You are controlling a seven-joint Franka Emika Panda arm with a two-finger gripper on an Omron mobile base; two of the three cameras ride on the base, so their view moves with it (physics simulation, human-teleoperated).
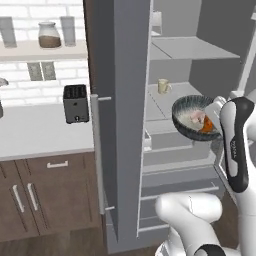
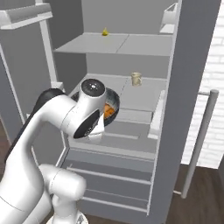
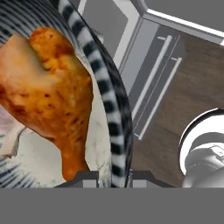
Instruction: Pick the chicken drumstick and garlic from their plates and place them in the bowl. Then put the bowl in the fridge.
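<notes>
The robot's own arm is covering most of the bowl (image 2: 112,105) in the right base view. The gripper (image 3: 114,176) is clamping the bowl's striped rim, holding it tilted in front of the open fridge (image 1: 120,125). Inside are lying the orange-brown chicken drumstick (image 3: 52,96) and, at its 9 o'clock, the pinkish garlic (image 1: 196,117).

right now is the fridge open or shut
Open: the fridge door is swung wide, showing pale shelves, and the bowl, with the drumstick inside, is held in front of them.
</notes>
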